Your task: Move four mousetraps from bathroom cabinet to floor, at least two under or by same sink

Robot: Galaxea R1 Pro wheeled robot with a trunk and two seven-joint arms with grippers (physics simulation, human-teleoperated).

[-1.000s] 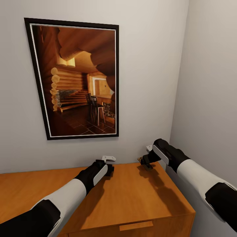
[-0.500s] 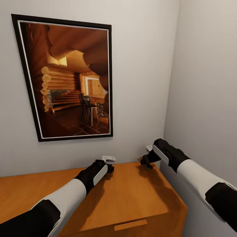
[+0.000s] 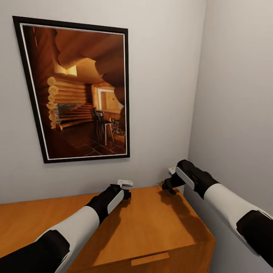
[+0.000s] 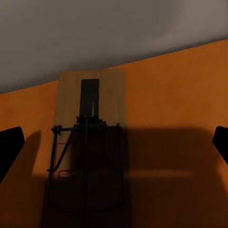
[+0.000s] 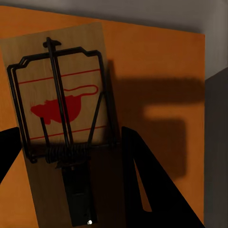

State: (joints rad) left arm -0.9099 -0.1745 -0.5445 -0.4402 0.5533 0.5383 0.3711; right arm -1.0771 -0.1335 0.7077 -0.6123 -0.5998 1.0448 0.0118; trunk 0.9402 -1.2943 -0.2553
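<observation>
Black fingertips of the left gripper [image 4: 114,142] stand wide apart over a flat brown wooden mousetrap [image 4: 88,142] lying on the orange-brown wooden cabinet [image 3: 151,223]. The right gripper [image 3: 167,187] pinches another mousetrap [image 5: 59,114] above the cabinet top, its grip partly hidden.

White forearms [image 3: 76,227]; black elbows, wrists; white-panelled black tools [image 3: 127,191]

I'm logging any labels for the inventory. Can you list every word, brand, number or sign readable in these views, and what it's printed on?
Readable words or numbers: none.
Mousetrap under the right gripper: a red mouse silhouette between red lines, a picture mark with no lettering.
Mousetrap under the left gripper: faint red marks in shadow, too dark to read.
Framed picture on the wall: a log-cabin interior, no caption.
Cabinet top: plain wood.
</observation>
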